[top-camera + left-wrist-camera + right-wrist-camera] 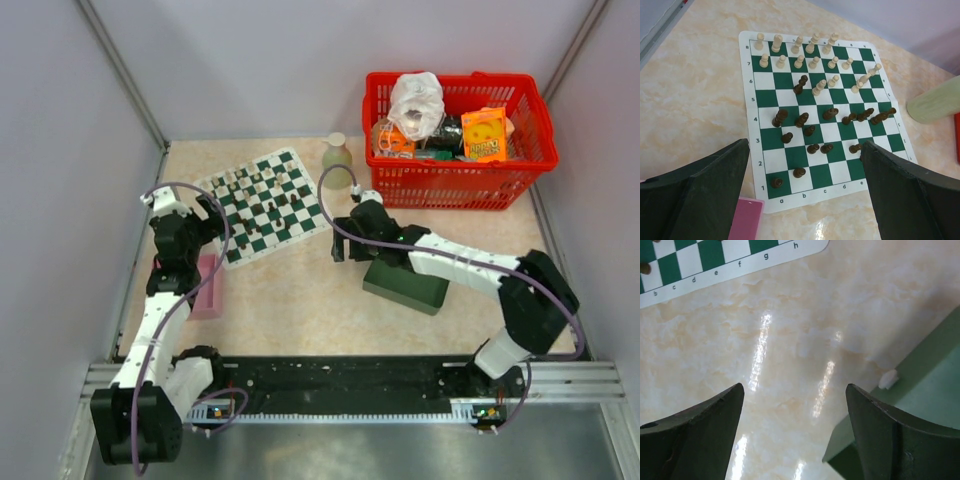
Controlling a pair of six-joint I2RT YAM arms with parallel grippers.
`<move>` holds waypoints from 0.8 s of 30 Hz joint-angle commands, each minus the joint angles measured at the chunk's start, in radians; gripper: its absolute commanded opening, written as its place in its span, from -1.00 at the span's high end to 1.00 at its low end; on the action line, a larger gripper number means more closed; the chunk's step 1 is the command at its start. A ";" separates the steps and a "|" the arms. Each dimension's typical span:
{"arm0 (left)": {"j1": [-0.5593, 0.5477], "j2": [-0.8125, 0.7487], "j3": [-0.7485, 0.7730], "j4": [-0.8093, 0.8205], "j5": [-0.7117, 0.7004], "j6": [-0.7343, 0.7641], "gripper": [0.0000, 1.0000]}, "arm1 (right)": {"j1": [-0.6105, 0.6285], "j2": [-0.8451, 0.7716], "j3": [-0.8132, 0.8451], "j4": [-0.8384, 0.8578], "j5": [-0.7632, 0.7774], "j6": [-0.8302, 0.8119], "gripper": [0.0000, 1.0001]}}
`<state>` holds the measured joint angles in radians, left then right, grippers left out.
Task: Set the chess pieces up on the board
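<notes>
1. Because the dark pieces (801, 120) crowd the middle rows of the board (790, 200), some of them seemingly lying on their sides, a reach for one could knock its neighbours over or roll them off the mat.
2. The left fingers (710, 190) hang wide open and empty at the board's left edge (a pink box (745, 220) sits just beside them). Lowered that wide, they could sweep two pieces at once.
3. The right fingers (695, 430) are spread and hold nothing, over bare surface (790, 340) between the board and the green tray (935, 390). A small pale thing (888, 379), perhaps a piece, sits at the tray's edge, and an off-centre pinch could flick it away.
4. The mat looks thin, so a dragging fingertip could shift it and topple the cream pieces (799, 61) in the far rows.
</notes>
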<state>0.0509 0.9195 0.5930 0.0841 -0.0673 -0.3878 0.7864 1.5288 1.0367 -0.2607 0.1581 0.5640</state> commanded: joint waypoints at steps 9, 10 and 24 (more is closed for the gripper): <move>0.003 0.033 0.037 0.003 0.007 0.013 -0.97 | -0.071 0.133 0.004 0.003 0.106 0.059 -0.68; 0.003 0.042 0.042 0.003 0.015 0.012 -0.97 | -0.087 0.105 -0.033 0.003 0.110 0.060 -0.68; 0.001 0.169 0.024 0.097 0.198 -0.022 -0.97 | -0.273 -0.183 -0.231 0.046 0.033 -0.026 -0.55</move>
<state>0.0509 1.0443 0.5934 0.1112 0.0570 -0.3885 0.5171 1.4044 0.7868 -0.3084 0.2836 0.5743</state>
